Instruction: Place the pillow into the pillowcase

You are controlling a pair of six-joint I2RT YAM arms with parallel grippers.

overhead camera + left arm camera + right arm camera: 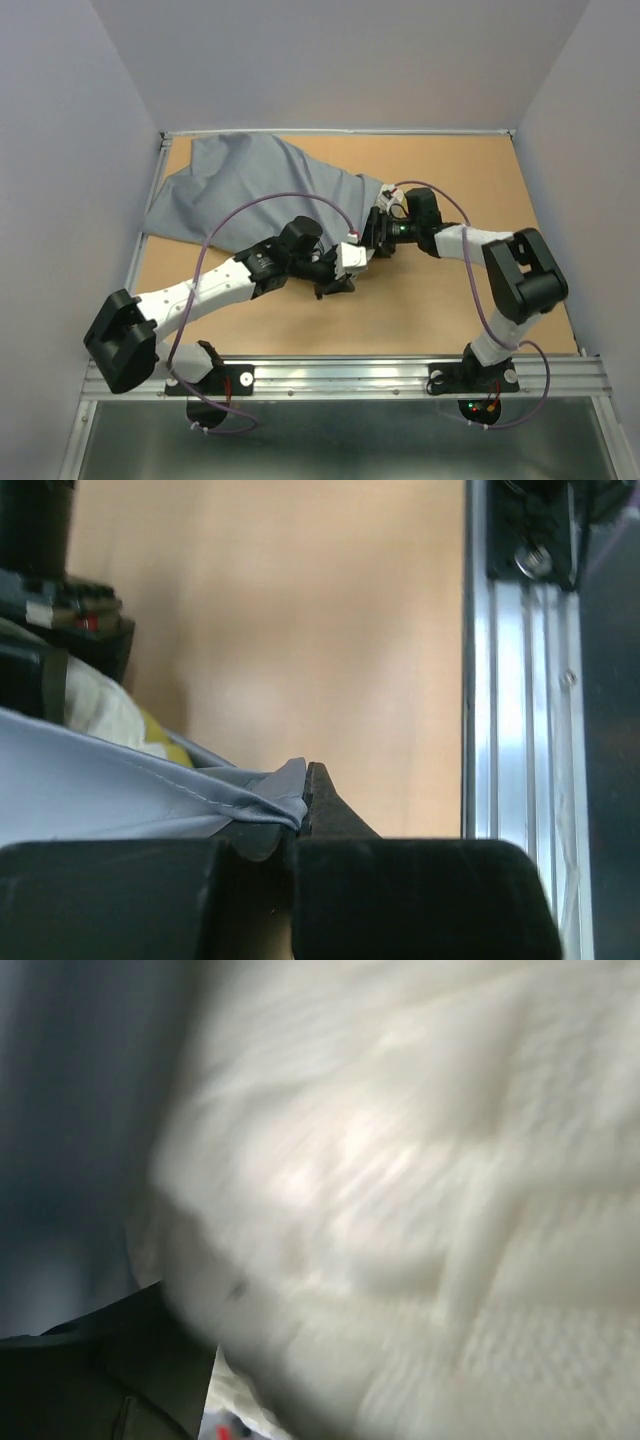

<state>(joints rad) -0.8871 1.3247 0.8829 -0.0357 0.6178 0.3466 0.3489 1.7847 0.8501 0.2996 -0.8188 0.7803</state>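
Observation:
The grey pillowcase (250,190) lies wrinkled at the back left, its mouth toward the middle of the table. My left gripper (358,255) is shut on the hem of the pillowcase (270,798) at that mouth. Behind the hem, the white pillow (95,708) and its yellow band (165,748) show. My right gripper (384,228) is at the mouth, opposite the left one. In the right wrist view the blurred quilted pillow (400,1190) fills the frame, with the pillowcase (60,1110) at the left. Only one dark finger (110,1360) shows, and the jaws are hidden.
A metal rail (340,375) runs along the near table edge, also seen as the rail (510,710) in the left wrist view. Purple cables (215,235) loop over both arms. A raised frame (150,200) borders the brown table (470,180) at the left and back.

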